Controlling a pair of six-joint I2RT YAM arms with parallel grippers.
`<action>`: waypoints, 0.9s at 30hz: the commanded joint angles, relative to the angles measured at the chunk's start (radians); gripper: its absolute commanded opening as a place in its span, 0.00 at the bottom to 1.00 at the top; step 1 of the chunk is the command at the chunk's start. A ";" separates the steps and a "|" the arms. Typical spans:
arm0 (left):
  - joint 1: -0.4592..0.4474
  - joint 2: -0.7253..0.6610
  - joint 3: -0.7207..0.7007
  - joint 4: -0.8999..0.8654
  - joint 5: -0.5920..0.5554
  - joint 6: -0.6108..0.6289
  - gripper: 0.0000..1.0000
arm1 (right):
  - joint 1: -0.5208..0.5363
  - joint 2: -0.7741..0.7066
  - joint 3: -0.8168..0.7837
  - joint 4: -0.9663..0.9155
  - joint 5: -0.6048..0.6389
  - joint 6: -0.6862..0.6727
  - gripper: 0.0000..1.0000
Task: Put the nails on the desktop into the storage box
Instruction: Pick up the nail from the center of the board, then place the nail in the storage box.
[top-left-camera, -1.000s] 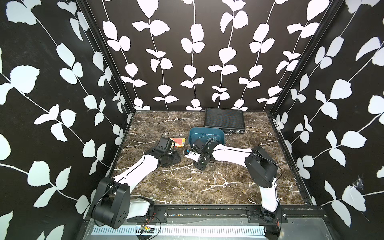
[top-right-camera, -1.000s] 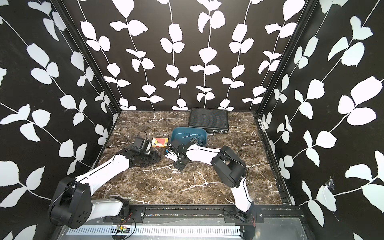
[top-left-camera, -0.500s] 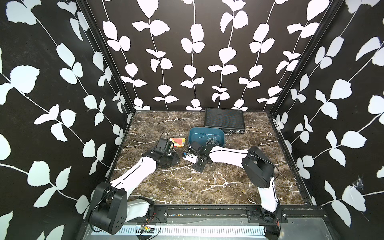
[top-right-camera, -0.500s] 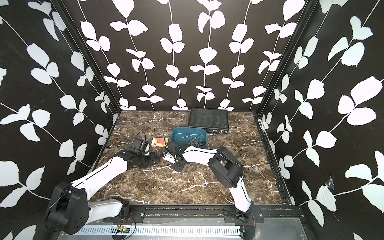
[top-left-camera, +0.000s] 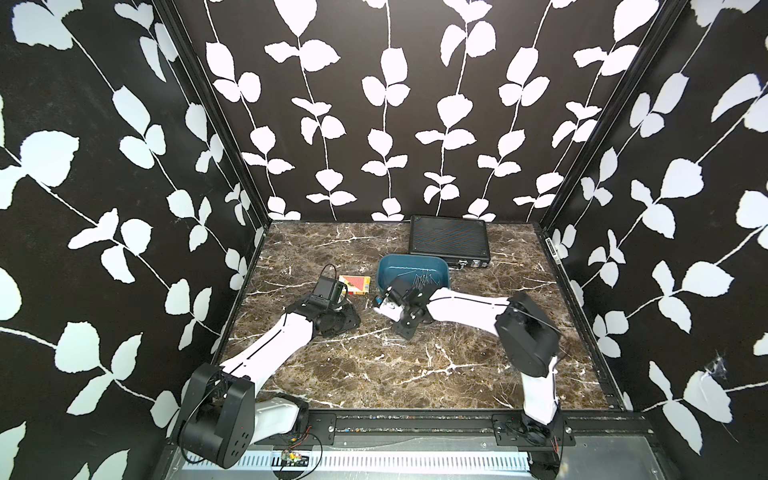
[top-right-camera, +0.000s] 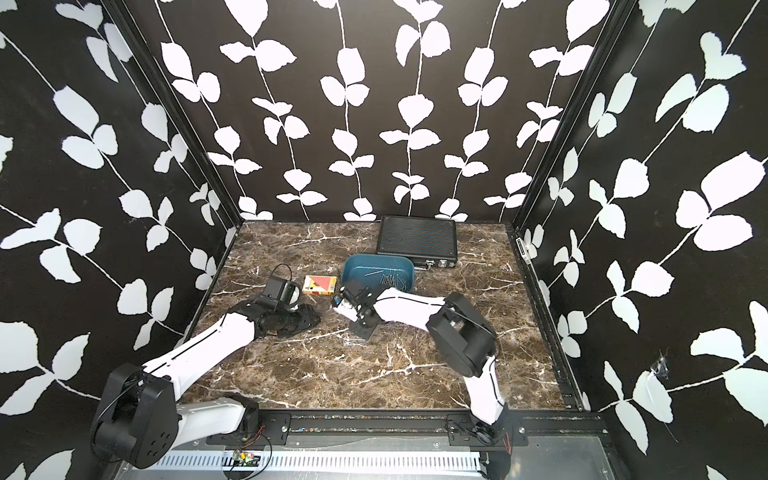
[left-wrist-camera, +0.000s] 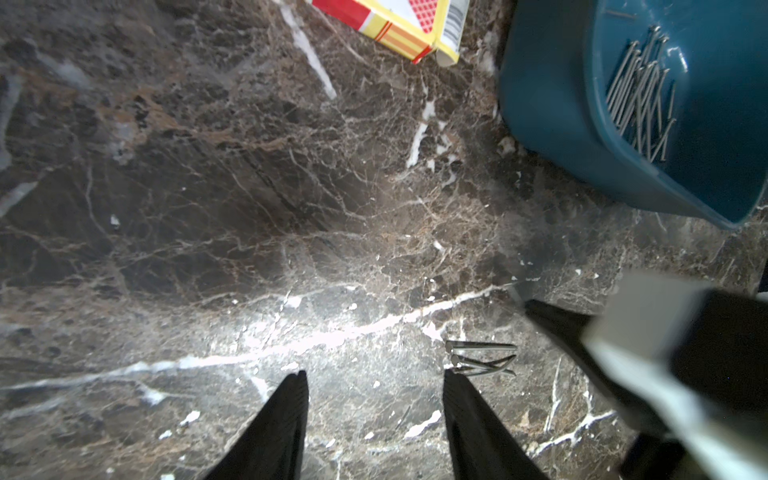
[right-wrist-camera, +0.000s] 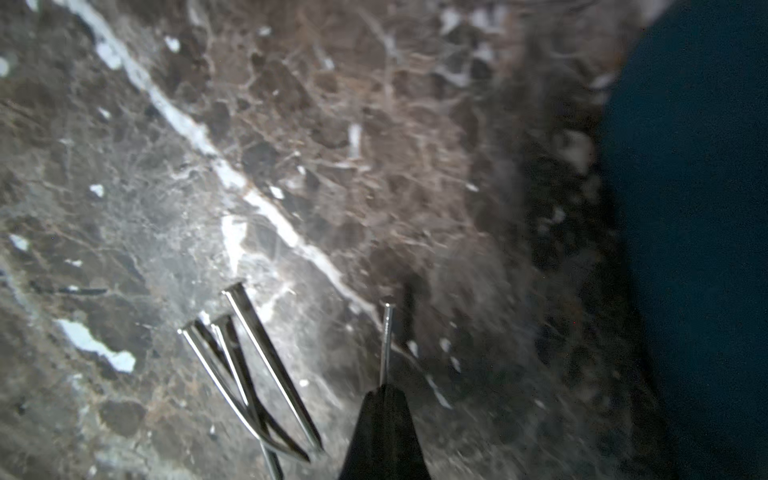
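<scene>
The nails (left-wrist-camera: 482, 359) left on the table (left-wrist-camera: 208, 208) lie in a small crossed cluster, just beside the tip of the right hand (right-wrist-camera: 384, 388), and in the left wrist view just beside one fingertip of the left hand (left-wrist-camera: 374, 376). We see the right arm (top-left-camera: 465, 305) rise from its base at the near right edge, bend at the elbow and run its forearm leftward, the hand tilted down at the table just in front of the tray (top-left-camera: 388, 274). Its fingers are pressed together on one nail (right-wrist-camera: 387, 340), which sticks out past the tips. The left arm (top-left-camera: 274, 345) stretches forward from the near left corner, its hand low over the table; its two fingers stand apart with only bare marble between them. Against the picture from a second ago we find both arms in almost the same places, and the tray, the card box (top-left-camera: 355, 285) and the black case (top-left-camera: 449, 235) lie where they were. The teal tray holds a loose bundle (top-left-camera: 424, 280) of nails, right of its middle, lying roughly side by side with a few strays across them. The card box sits just left of the tray, the case behind it.
</scene>
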 joint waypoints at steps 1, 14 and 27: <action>0.001 -0.003 0.009 0.034 0.006 0.003 0.54 | -0.060 -0.134 -0.006 0.013 -0.074 0.093 0.00; -0.058 0.128 0.124 0.059 0.041 0.071 0.54 | -0.352 -0.137 0.049 0.067 -0.158 0.588 0.00; -0.123 0.150 0.144 0.024 0.043 0.103 0.54 | -0.406 -0.006 0.026 0.162 -0.114 0.692 0.00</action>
